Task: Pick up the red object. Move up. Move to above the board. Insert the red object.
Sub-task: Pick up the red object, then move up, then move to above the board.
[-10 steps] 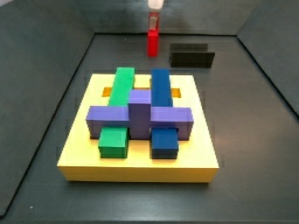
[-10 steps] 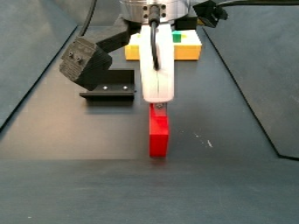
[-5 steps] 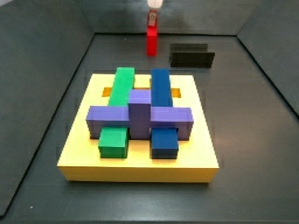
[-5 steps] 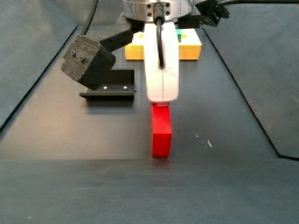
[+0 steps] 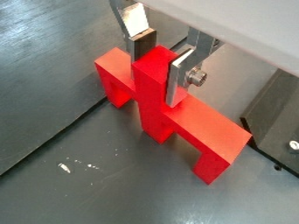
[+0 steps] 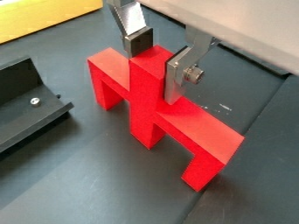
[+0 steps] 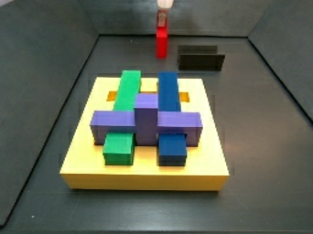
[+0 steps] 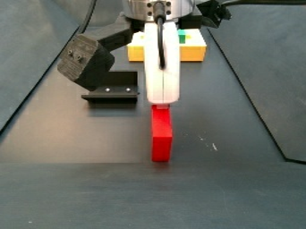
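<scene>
The gripper point(image 5: 160, 59) was found clamped on the central stem of the red object point(image 5: 163, 109), its silver fingers point(image 6: 183, 72) pressing dark pads against both faces of the stem in both wrist views. The red object point(image 6: 149, 103) was seen with crossbar and prongs spread to either side of the stem, against the dark floor; whether its lower edge touched the floor could not be determined. In a side view the piece appeared edge-on as a thin red bar point(image 8: 160, 134) beneath the white gripper body point(image 8: 159, 63), with open dark floor on all sides of it. The fixture point(image 8: 99, 74) stood close by on one side. In the side view from the opposite end, the red object point(image 7: 160, 41) was at the far end of the tray, just beside the fixture point(image 7: 202, 58). The board point(image 7: 146, 173) lay at the near end, well apart from the piece, carrying green point(image 7: 126, 88), blue point(image 7: 167, 89) and purple point(image 7: 145, 119) blocks. A clear strip of floor separated the board's far edge from the red object.
</scene>
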